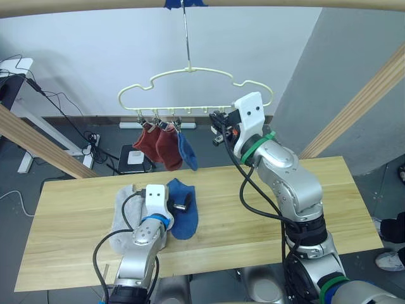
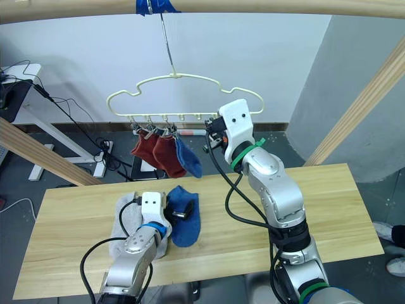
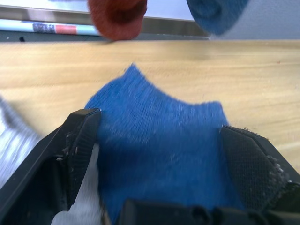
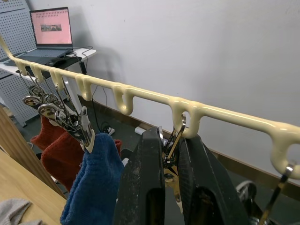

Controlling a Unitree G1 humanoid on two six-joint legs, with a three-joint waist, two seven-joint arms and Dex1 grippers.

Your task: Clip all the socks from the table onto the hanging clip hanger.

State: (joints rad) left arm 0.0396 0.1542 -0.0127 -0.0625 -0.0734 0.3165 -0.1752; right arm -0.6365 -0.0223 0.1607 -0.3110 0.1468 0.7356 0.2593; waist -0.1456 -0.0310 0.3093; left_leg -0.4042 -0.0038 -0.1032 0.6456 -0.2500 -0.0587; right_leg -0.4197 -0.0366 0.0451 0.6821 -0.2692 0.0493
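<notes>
Left eye view: the clip hanger (image 1: 190, 85) is hung by its hook from the wooden pole (image 1: 202, 4), above the far edge of the table (image 1: 266, 209). Two dark red socks (image 1: 159, 144) and one blue sock (image 1: 186, 151) are clipped at the hanger's left end. A second blue sock (image 1: 183, 212) and the grey socks (image 1: 126, 218) are laid on the table below the hanger.

The left gripper (image 3: 164, 154) is spread wide, with the blue sock on the table lying between its fingers and not yet pinched. The right gripper (image 4: 168, 164) is pressed together on a metal clip (image 4: 174, 140) right of the middle of the hanger's row.

Risks noted: the freely hung hanger may be swung by the right arm's pressure, and the clip lost. The thin sock may be missed against the tabletop, or the neighbouring grey sock may be caught with it.
</notes>
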